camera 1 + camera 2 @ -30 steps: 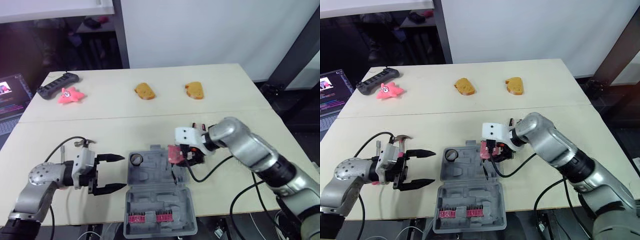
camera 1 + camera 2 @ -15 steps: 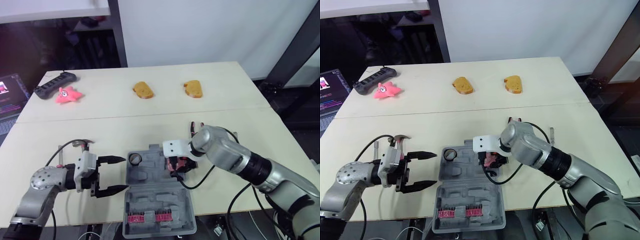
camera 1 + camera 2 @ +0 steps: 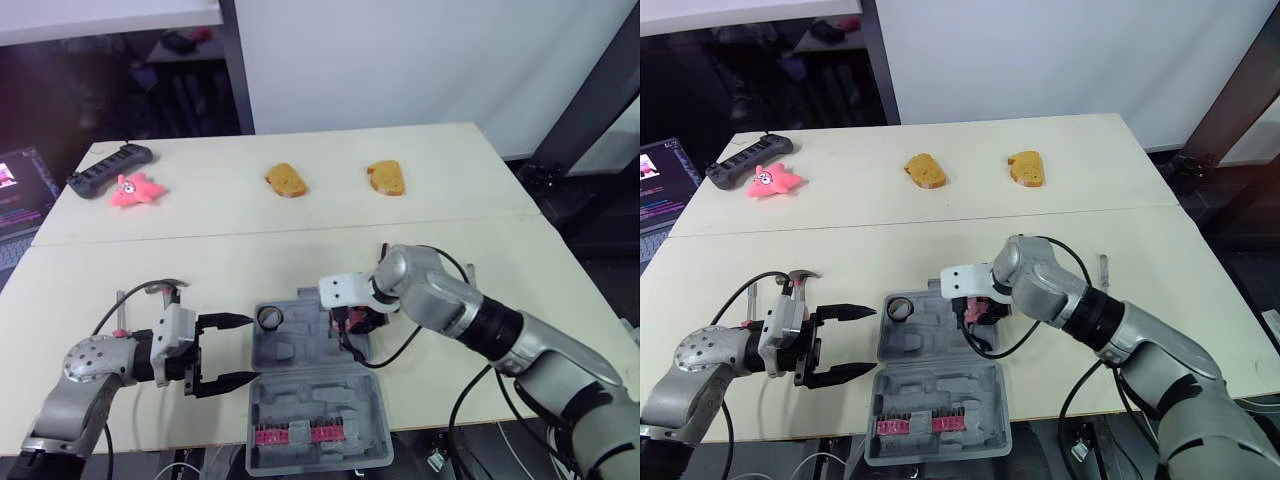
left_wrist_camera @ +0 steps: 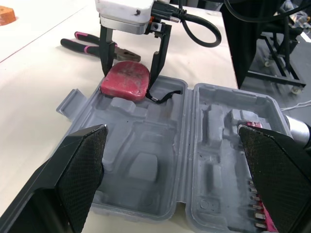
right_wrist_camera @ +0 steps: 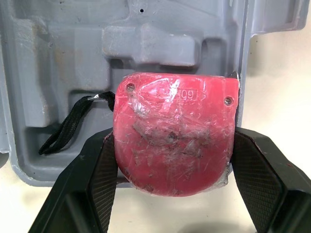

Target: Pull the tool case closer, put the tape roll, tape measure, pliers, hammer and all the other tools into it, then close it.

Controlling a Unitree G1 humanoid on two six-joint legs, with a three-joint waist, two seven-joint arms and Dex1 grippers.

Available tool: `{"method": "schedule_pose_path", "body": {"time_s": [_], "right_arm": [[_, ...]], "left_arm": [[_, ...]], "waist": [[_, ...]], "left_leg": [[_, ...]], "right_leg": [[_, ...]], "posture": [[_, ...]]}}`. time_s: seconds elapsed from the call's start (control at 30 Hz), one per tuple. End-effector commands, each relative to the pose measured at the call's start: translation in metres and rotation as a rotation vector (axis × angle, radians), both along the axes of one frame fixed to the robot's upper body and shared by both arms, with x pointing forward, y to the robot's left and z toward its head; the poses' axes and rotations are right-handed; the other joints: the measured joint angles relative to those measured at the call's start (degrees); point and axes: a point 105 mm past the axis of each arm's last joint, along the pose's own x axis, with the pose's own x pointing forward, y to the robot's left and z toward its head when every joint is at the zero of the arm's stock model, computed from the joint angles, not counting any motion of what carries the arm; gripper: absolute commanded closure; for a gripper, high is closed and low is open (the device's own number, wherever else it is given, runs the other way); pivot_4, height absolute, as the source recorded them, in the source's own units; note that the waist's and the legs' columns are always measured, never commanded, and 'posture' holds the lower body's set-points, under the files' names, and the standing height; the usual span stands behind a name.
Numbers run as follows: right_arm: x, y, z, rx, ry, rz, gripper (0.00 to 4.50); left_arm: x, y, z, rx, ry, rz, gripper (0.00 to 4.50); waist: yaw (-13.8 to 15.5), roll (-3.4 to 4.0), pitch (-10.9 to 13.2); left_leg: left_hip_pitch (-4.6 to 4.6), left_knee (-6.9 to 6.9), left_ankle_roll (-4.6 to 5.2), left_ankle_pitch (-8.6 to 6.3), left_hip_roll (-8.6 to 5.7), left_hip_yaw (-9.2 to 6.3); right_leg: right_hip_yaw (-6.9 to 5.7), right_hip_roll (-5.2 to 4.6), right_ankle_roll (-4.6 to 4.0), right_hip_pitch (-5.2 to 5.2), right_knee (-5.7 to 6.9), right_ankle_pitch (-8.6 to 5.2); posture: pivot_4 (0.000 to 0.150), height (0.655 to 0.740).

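right claw (image 4: 129,73) pinches tape measure (image 5: 172,126) by its sides | looks hard, light, slippery | left claw (image 3: 250,349) spread wide

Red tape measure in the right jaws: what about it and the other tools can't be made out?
Red plastic tape measure: right wrist view, its own body hides whether its underside touches the grey plastic tool case.
Pink-handled pliers: eye views, right arm covers most.
Steel-headed hammer: eye views, left arm hides most.
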Motion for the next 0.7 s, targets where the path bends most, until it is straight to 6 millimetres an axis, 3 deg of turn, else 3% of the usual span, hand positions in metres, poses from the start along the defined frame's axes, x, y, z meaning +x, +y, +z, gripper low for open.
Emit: {"method": "schedule_pose_path", "body": {"time_s": [0.03, 0.13, 0.17, 0.53, 0.63, 0.7], "right_arm": [[0.000, 0.007, 0.007, 0.014, -0.025, 0.034, 1.63], [-0.001, 0.009, 0.010, 0.028, -0.032, 0.040, 0.15], [0.000, 0.012, 0.014, 0.052, -0.038, 0.031, 0.02], [-0.008, -0.005, 0.048, 0.209, -0.022, -0.043, 0.02], [-0.012, -0.011, 0.047, 0.252, 0.009, -0.077, 0.83], [-0.012, -0.011, 0.047, 0.285, 0.017, -0.098, 1.78]], "left_arm": [[-0.002, -0.004, 0.008, -0.015, -0.028, -0.017, 0.00], [-0.002, -0.005, 0.008, -0.016, -0.026, -0.019, 0.00], [-0.002, -0.005, 0.008, -0.015, -0.025, -0.019, 0.00], [-0.002, -0.004, 0.009, -0.011, -0.024, -0.020, 0.00], [-0.002, -0.004, 0.008, -0.009, -0.023, -0.021, 0.00], [-0.002, -0.004, 0.008, -0.009, -0.022, -0.021, 0.00]], "waist": [[0.0, 0.00, 0.0], [0.0, 0.00, 0.0], [0.0, 0.00, 0.0], [0.2, -0.01, 0.0], [0.2, 0.00, 0.0], [0.0, 0.00, 0.0]], "left_leg": [[0.00, 0.00, 0.00, 0.00, 0.00, 0.00], [0.00, 0.00, 0.00, 0.00, 0.00, 0.00], [0.00, 0.00, 0.00, 0.00, 0.00, 0.00], [-0.01, 0.01, 0.00, 0.00, 0.00, -0.01], [0.01, 0.01, 0.00, 0.00, 0.00, -0.01], [0.01, 0.01, 0.00, 0.00, 0.00, -0.01]], "right_leg": [[0.00, 0.00, 0.00, 0.00, 0.00, 0.00], [0.00, 0.00, 0.00, 0.00, 0.00, 0.00], [0.00, 0.00, 0.00, 0.00, 0.00, 0.00], [-0.01, -0.01, 0.00, 0.01, 0.01, 0.02], [-0.01, 0.00, 0.00, 0.03, 0.01, 0.02], [-0.01, 0.00, 0.00, 0.03, 0.01, 0.02]], "posture": [[0.150, 0.7400], [0.150, 0.7400], [0.150, 0.7400], [0.150, 0.7400], [0.150, 0.7400], [0.150, 0.7400]]}}
